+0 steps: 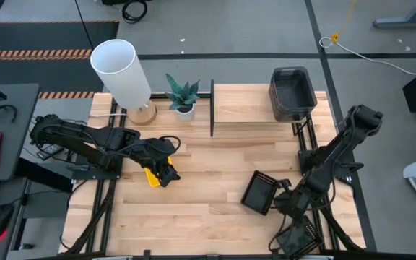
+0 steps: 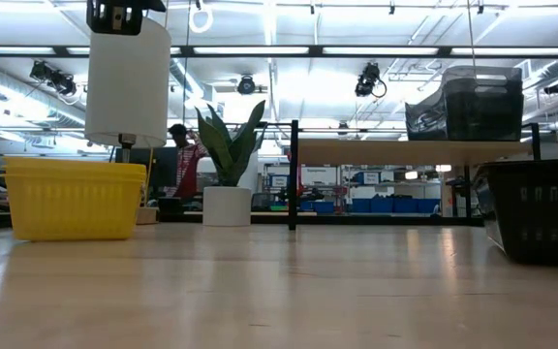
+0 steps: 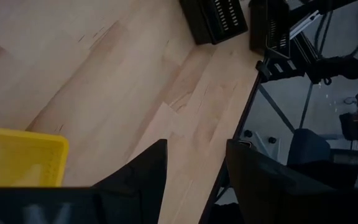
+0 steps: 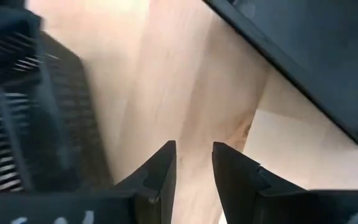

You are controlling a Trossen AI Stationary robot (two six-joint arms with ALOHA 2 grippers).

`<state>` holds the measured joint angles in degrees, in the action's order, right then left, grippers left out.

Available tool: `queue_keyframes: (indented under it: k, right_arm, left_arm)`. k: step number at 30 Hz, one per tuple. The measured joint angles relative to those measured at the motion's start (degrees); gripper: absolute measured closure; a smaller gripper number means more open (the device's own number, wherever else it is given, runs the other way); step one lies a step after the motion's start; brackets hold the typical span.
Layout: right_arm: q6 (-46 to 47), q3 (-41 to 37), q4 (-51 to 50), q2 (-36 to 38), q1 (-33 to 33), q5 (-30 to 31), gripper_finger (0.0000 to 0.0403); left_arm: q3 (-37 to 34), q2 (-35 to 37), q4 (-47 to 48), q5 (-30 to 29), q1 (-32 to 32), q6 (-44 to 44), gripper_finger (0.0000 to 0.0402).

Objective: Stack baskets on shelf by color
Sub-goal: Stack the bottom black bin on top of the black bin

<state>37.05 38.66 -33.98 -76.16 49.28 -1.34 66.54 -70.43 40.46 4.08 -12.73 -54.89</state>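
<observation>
A yellow basket (image 1: 150, 176) rests by its base on the table's left part and shows in the low view (image 2: 71, 199). My left gripper (image 1: 166, 170) hovers over its right end, open, with bare table between the fingers (image 3: 194, 168); the basket's rim (image 3: 17, 155) lies beside them. A black mesh basket (image 1: 259, 193) sits on the table toward the right (image 2: 541, 208). My right gripper (image 1: 289, 202) is just right of it, narrowly open (image 4: 194, 165), with the mesh wall (image 4: 36, 106) beside it. Dark grey baskets (image 1: 292, 92) stand stacked on the shelf (image 1: 244, 108).
A white lamp (image 1: 123, 71) and a potted plant (image 1: 183, 94) stand at the far left, beside the shelf's black side frame (image 1: 212, 108). Another black mesh piece (image 1: 299, 238) lies at the near right edge. Bare wood lies in the table's middle and near part (image 1: 201, 202).
</observation>
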Motion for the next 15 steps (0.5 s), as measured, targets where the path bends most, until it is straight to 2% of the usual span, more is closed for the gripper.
queue_keyframes:
  k: [4, 9, 11, 13, 15]
  right_arm:
    - [0.3, 2.9, 0.4, 2.4, 0.4, -3.4, 0.0304]
    - [-3.1, 4.4, 0.9, 2.8, 1.4, 4.4, 0.0308]
    - [-6.1, 4.5, 2.7, 2.4, 0.9, 5.4, 0.0307]
    - [-7.7, 4.4, 3.5, 2.1, 0.4, 3.1, 0.0305]
    - [-8.6, 4.4, 5.3, 2.1, -0.2, -2.2, 0.0302]
  left_arm:
    - [0.0, 0.0, 0.0, 0.0, 0.0, 0.0, 0.023]
    - [0.0, 0.0, 0.0, 0.0, 0.4, 0.1, 0.023]
    - [0.0, -0.2, 0.0, -0.4, 0.5, 0.0, 0.023]
    - [0.0, -0.3, 0.0, -0.5, 0.5, 0.0, 0.023]
    - [0.0, -0.3, 0.0, -0.5, 0.3, 0.0, 0.023]
